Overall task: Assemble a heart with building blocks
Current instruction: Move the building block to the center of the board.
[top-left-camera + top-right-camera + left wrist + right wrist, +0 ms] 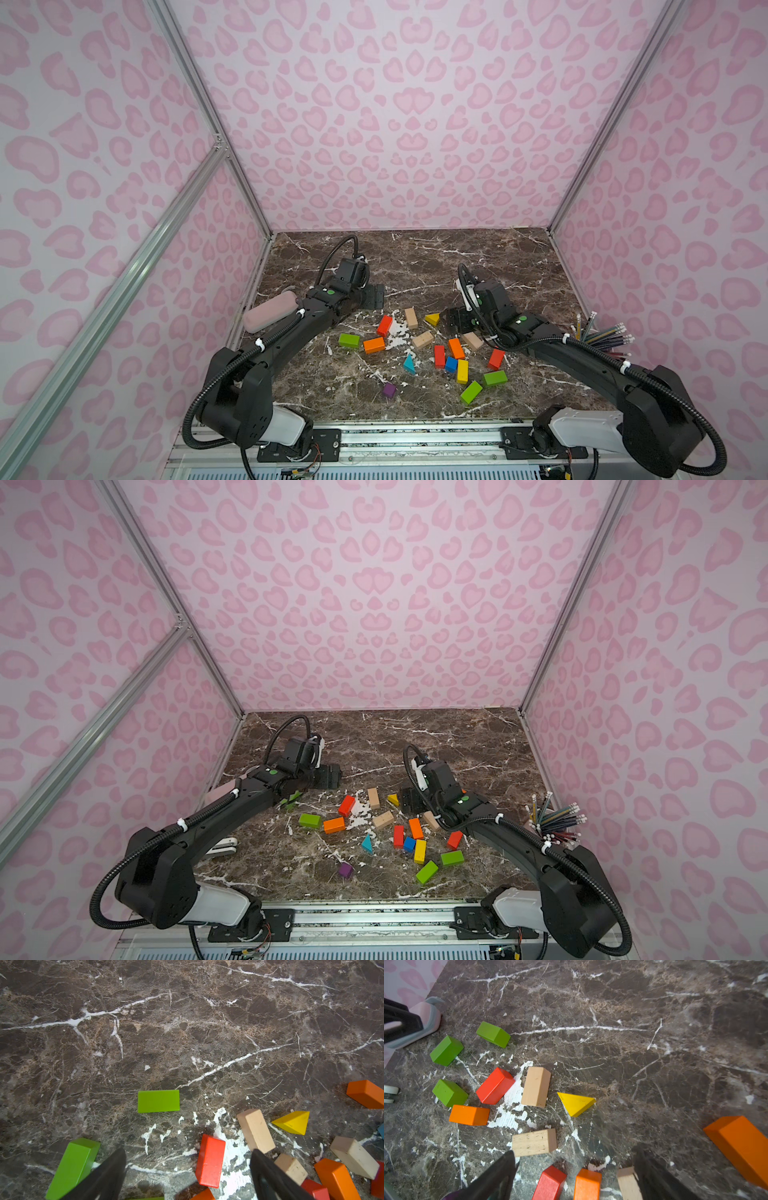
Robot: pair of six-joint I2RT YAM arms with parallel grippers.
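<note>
Around the yellow triangular wooden wedge [432, 319], painted and plain wooden building blocks [456, 348] lie scattered on the dark marble tabletop [436, 257]; no heart started, all assembly remains. Near it, left gripper [188, 1153] and right gripper [576, 1155] hover, jaws spread, empty.

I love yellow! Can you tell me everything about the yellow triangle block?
The yellow triangle block looks like a small painted wooden wedge with sharp corners. It lies flat on a triangular face on the brown marble-patterned table, touching nothing. A plain wooden brick lies beside it, apart. The right tool is open close by, not holding it.
</note>
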